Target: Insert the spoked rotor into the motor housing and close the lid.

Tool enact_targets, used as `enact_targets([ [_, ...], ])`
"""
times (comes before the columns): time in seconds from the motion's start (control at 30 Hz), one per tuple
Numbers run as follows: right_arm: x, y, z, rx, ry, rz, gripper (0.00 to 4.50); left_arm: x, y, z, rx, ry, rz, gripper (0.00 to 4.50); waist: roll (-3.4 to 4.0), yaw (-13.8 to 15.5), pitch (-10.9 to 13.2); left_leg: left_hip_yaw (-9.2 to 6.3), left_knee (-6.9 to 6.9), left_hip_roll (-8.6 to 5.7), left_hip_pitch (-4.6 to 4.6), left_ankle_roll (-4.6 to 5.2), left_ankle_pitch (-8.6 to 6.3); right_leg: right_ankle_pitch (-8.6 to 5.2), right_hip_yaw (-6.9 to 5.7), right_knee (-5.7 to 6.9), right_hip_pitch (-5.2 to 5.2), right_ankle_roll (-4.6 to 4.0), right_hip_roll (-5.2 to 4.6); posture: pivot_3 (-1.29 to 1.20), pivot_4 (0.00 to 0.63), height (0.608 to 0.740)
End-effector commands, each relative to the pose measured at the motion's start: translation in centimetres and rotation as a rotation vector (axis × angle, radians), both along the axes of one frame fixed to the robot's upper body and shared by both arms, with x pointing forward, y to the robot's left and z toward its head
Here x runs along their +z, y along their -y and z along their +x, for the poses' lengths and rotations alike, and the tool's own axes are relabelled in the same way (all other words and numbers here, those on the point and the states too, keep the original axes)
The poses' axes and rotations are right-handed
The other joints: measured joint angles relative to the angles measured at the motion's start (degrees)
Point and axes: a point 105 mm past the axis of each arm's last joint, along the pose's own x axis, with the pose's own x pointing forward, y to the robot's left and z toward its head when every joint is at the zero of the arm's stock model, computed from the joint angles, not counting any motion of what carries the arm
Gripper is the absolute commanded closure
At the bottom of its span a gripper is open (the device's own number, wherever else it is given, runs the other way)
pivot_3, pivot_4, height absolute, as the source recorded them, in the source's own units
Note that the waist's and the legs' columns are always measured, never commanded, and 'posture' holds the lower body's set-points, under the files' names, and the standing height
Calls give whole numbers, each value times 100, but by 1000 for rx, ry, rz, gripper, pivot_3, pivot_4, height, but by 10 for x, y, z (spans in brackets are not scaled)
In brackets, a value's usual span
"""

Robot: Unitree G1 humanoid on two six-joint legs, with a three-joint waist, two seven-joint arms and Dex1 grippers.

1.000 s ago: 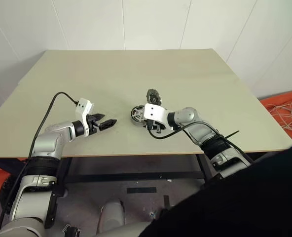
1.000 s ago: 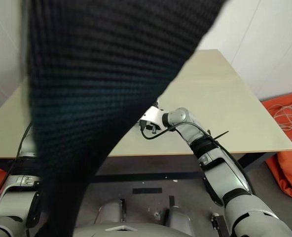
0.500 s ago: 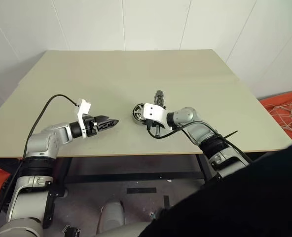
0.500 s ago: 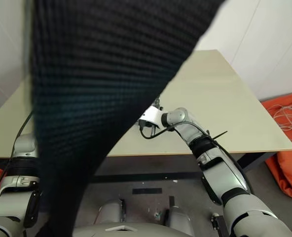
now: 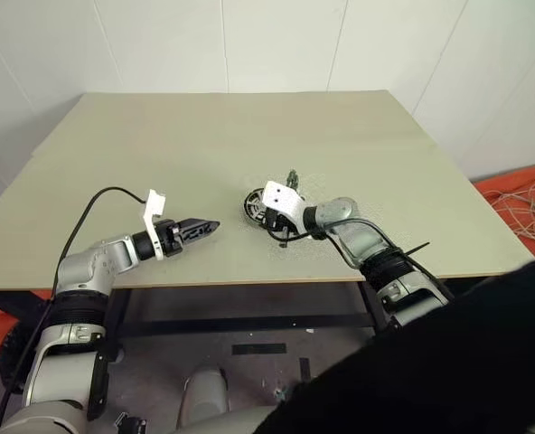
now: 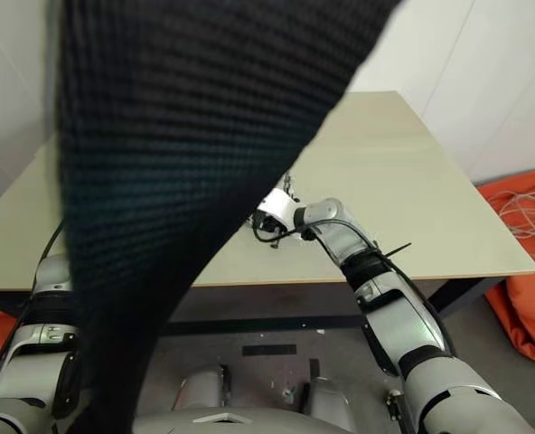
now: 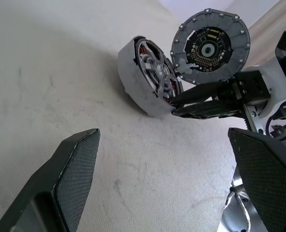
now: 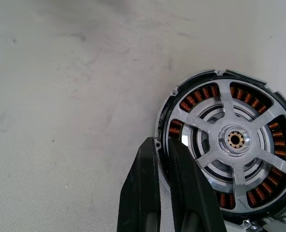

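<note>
Sitting snugly inside the motor housing (image 7: pixel 133 79), the spoked rotor (image 8: pixel 235 140) lay with its silver spokes spread over the ring of copper-brown windings and its small hub at the centre. The housing rested on the pale table (image 5: pixel 204 136), near the front edge and about midway across. Just beside it, on the side away from the robot, the lid (image 7: pixel 209 48) stood on edge above the tabletop, its ribbed grey rim and dark centre facing the left wrist camera. The right gripper (image 8: pixel 161 142) had its two black fingers pressed narrowly together and pinched the housing by its rim. The lid and the housing were close, but the lid was not set on the housing, so the rotor and windings were uncovered. Off to the robot's left, the left gripper (image 5: pixel 206 225) hung low over the bare table with its claw spread wide and nothing in it, pointing toward the housing and well apart from it. A dark woven fabric (image 6: pixel 186 136) covered much of the right eye view.
</note>
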Motion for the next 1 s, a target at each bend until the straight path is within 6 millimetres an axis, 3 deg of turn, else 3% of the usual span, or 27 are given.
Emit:
enact_targets([
  [0.03, 36, -9, 11, -114, -62, 170, 4483, 10, 3, 0, -4, 35, -21, 0, 0, -23, 0, 0, 0, 0, -1, 0, 0, 0, 0, -1, -1, 0, 0, 0, 0, 740],
  [0.3, 47, -28, -4, -114, -177, 253, 4483, 6, 0, 2, 19, 31, 1, 0, 1, -39, 0, 1, -30, 1, -11, -3, 2, -1, 0, -15, -21, -1, 0, 0, 0, 740],
  [0.47, 45, -35, -23, -17, -180, 244, 4483, 5, -4, 4, 38, 36, 25, 0, 1, -37, 1, 1, -36, 0, -25, -6, 3, -1, 0, -21, -33, -1, 0, 0, 0, 740],
  [0.77, 37, -36, -39, 36, -156, 193, 1492, 4, -11, 8, 67, 41, 54, 0, 0, -38, 0, -3, -37, 0, 6, -7, 4, -2, 2, -20, -7, 3, 0, 0, 0, 740],
  [0.9, 43, -35, -38, 32, -157, 226, 1492, 3, -10, 9, 65, 44, 59, 0, 0, -40, 0, -5, -36, -1, 8, -9, 5, -2, 4, -18, -7, 3, 0, 0, 0, 740],
  [1.0, 63, -38, -40, 54, -161, 306, 1492, 2, -8, 9, 59, 43, 63, 0, 0, -40, 0, -5, -37, -1, 7, -8, 5, -2, 4, -19, -7, 2, 0, 0, 0, 740],
])
